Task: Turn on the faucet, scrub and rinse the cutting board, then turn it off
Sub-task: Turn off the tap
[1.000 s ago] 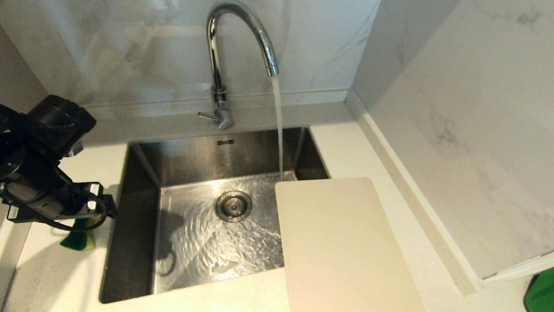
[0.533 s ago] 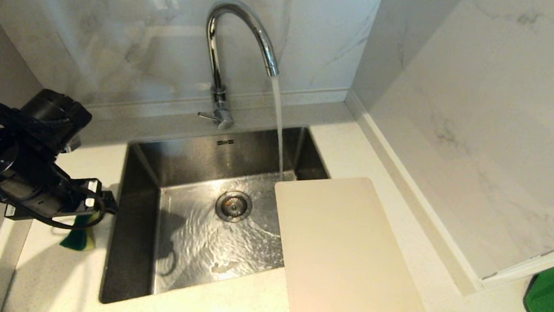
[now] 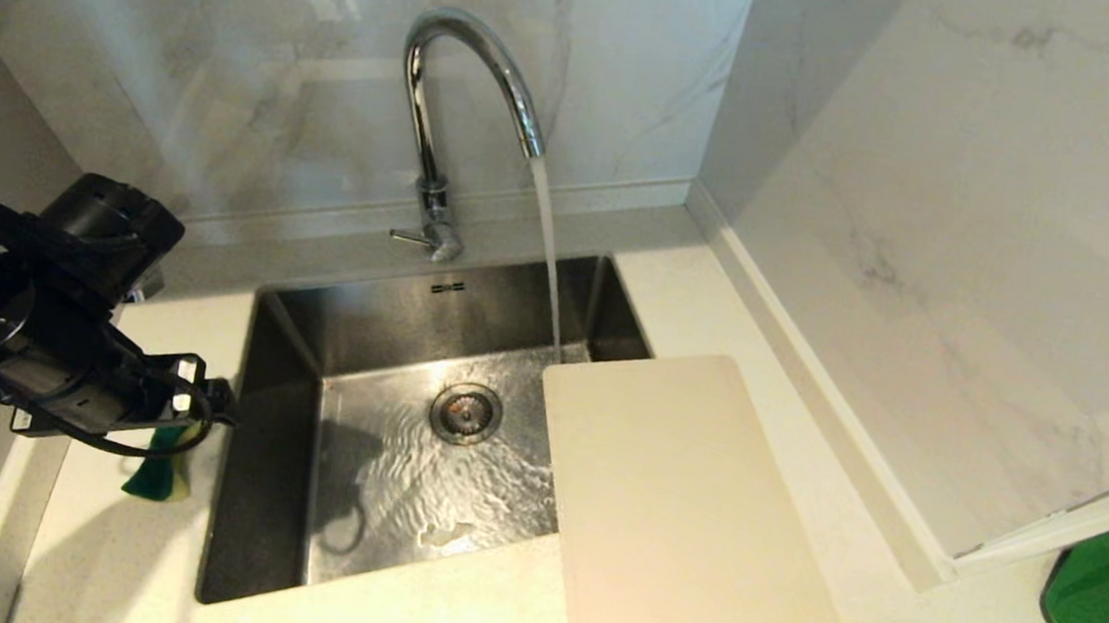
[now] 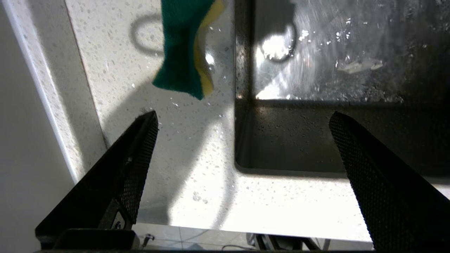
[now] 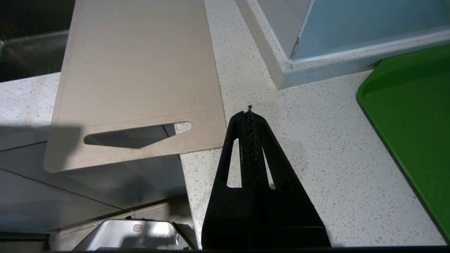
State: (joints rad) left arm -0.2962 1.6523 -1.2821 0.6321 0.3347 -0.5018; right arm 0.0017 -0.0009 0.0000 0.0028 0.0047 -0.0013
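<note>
Left gripper [image 4: 242, 119] hovering by the sink [image 3: 273, 488]
Fingers [image 4: 137, 154] spread wide (nothing held) above the sponge [image 4: 181, 45]; right gripper [image 5: 249, 110] clamped shut over the worktop [image 5: 316, 147]

- The faucet [image 3: 475, 74] is glossy chrome metal, mirror-bright.
- Below it, the sink [image 3: 290, 349] is brushed steel, wet and glinting.
- The cutting board [image 3: 678, 503], over the sink's right edge, looks like smooth matt cream plastic.
- The countertop [image 3: 142, 556] around the sink is speckled pale stone, faintly shiny.
- The sponge [image 3: 161, 473], left of the sink, has a coarse green pad on yellow foam.
- The left gripper's fingers [image 4: 140, 154] carry matt black cross-hatched pads.
- The wall [image 3: 264, 75] behind the faucet is polished veined marble.
</note>
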